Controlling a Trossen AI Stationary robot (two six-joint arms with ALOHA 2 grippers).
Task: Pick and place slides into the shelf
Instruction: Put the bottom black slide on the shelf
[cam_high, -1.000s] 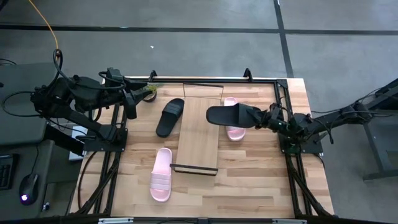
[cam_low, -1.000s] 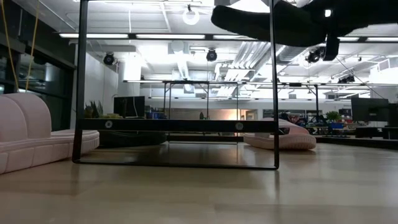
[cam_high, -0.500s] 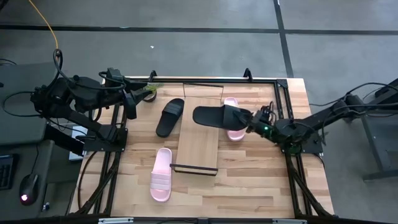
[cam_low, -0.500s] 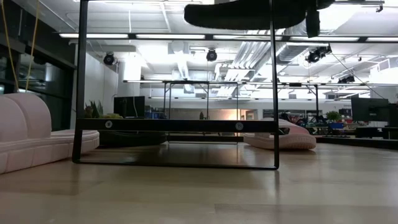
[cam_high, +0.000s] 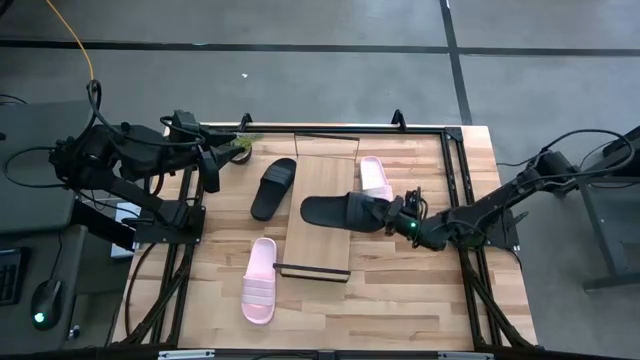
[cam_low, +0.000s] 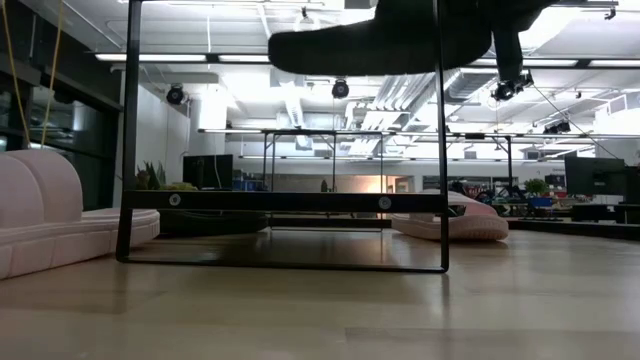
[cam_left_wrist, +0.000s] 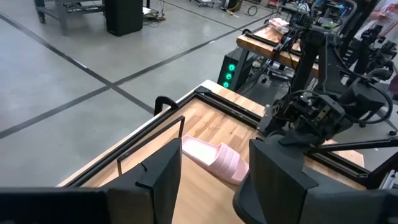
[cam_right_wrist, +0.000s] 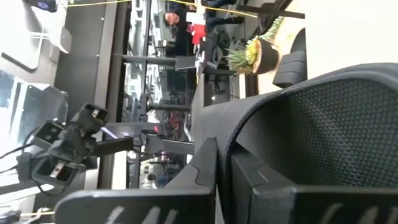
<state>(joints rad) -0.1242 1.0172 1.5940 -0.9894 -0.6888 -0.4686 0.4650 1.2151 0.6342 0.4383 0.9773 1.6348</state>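
Observation:
My right gripper (cam_high: 392, 215) is shut on a black slide (cam_high: 340, 211), held over the middle of the light-wood shelf board (cam_high: 318, 245). In the low view the slide (cam_low: 380, 45) hangs high above the shelf's wire frame (cam_low: 285, 200). A second black slide (cam_high: 272, 187) lies on the table left of the shelf. One pink slide (cam_high: 375, 176) lies right of the shelf, another (cam_high: 260, 280) near its left front. My left gripper (cam_left_wrist: 211, 180) is open and empty at the table's far left corner (cam_high: 212, 165). My right gripper pinches the black slide at its end toward the table's right (cam_right_wrist: 261, 118) between its two fingers (cam_right_wrist: 205, 165). The fingers come level from the table's right, along the slide. The slide is lifted clear, roughly level, its free end over the shelf board.
A small potted plant (cam_high: 240, 147) stands at the far left, by my left gripper. Black metal rails (cam_high: 455, 190) run along the table's left, right and far edges. Bare tabletop (cam_high: 400, 290) lies near the front right.
My right gripper has carried the black slide toward the table's left and near edge. The slide has stayed lifted and about level and has come a little lower. It now hangs across the middle of the shelf board instead of beside the far pink slide.

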